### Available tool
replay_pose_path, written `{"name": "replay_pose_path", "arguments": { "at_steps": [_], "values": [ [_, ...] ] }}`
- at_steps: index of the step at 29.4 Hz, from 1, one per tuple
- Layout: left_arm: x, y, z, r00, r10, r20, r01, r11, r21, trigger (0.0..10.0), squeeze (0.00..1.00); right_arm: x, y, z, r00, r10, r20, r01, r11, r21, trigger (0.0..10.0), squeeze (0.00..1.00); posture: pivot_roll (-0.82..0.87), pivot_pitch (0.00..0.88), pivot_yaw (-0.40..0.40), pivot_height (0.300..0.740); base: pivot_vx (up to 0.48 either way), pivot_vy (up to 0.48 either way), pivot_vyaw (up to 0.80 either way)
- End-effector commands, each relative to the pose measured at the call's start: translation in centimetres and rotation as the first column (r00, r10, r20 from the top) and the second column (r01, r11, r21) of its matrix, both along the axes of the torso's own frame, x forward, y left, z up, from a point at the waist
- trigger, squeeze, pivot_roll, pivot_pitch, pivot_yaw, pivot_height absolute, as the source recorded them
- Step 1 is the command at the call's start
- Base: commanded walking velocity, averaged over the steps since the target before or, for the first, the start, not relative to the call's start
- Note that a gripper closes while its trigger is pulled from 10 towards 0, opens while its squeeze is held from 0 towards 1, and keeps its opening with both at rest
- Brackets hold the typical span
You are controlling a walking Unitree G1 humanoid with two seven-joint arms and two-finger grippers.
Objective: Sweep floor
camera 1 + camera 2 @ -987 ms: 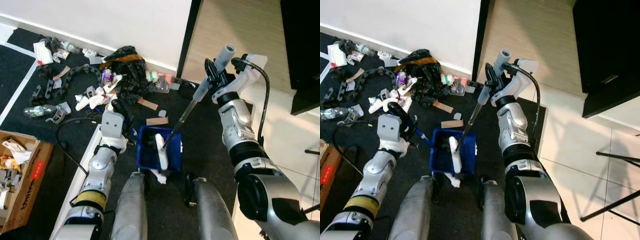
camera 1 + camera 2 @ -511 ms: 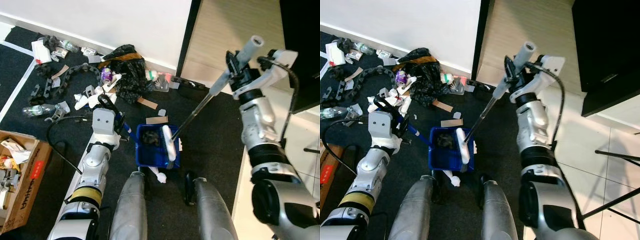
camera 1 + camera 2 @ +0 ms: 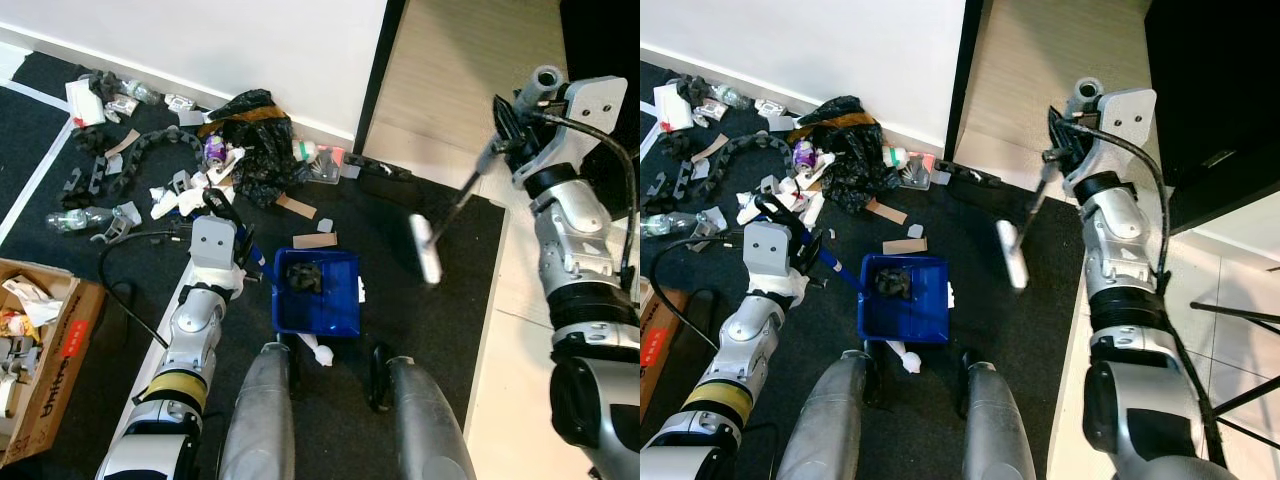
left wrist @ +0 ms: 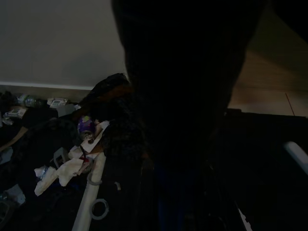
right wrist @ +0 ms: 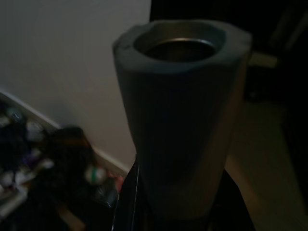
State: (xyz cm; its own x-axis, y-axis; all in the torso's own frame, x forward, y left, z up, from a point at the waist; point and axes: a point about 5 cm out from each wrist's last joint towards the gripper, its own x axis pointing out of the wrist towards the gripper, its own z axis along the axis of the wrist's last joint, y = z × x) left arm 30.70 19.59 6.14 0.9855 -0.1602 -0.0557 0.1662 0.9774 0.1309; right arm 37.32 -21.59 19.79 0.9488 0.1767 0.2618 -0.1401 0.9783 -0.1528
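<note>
Dustpan (image 3: 318,291): blue, on the dark carpet, dark debris inside.
Left pincer (image 3: 236,235): clamped on the dustpan's handle, just left of the dustpan.
Right pincer (image 3: 508,118): clamped on the broom (image 3: 470,187); its white head hangs right of the dustpan.
Litter pile (image 3: 190,165): beyond the dustpan, by the wall.

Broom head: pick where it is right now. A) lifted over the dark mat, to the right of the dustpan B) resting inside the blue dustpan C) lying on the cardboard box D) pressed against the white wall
A: the white broom head hangs off the floor over the dark mat, clear of the blue dustpan, its handle gripped by the right claw.
</note>
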Motion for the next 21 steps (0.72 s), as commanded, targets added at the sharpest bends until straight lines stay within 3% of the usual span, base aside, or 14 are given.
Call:
{"name": "replay_pose_path", "arguments": {
  "at_steps": [1, 4, 9, 16, 21],
  "values": [
    [-1.4, 0.3, -2.0, 0.996, 0.019, -0.082, -0.017, 1.000, 0.027, 10.0, 0.00, -0.4, 0.1, -2.6, 0.995, 0.001, -0.101, -0.003, 1.000, -0.020, 10.0, 0.00, 0.10, 0.343, -0.057, 0.740, 0.000, 0.000, 0.00],
    [-1.4, 0.3, -2.0, 0.997, 0.017, -0.079, -0.015, 0.999, 0.028, 10.0, 0.00, -0.6, 0.8, -4.5, 0.988, 0.005, -0.154, -0.008, 1.000, -0.016, 10.0, 0.00, 0.10, 0.349, -0.057, 0.740, 0.000, 0.000, 0.00],
    [-2.1, 0.4, -2.0, 0.998, 0.004, -0.068, -0.002, 0.999, 0.035, 10.0, 0.00, -1.6, 3.8, -8.6, 0.966, 0.070, -0.247, -0.063, 0.997, 0.033, 10.0, 0.00, 0.12, 0.410, -0.048, 0.740, 0.000, 0.000, 0.00],
    [-2.6, 0.5, -2.2, 0.998, 0.001, -0.069, 0.002, 0.999, 0.039, 10.0, 0.00, -1.2, 5.0, -8.2, 0.973, 0.077, -0.218, -0.062, 0.995, 0.072, 10.0, 0.00, 0.13, 0.435, -0.045, 0.740, 0.000, 0.000, 0.00],
    [-2.8, 0.5, -2.1, 0.998, 0.001, -0.065, 0.001, 0.999, 0.037, 10.0, 0.00, -0.4, 5.4, -6.7, 0.987, 0.068, -0.144, -0.025, 0.959, 0.283, 10.0, 0.00, 0.14, 0.435, -0.049, 0.740, 0.000, 0.000, 0.00]
  ]
}}
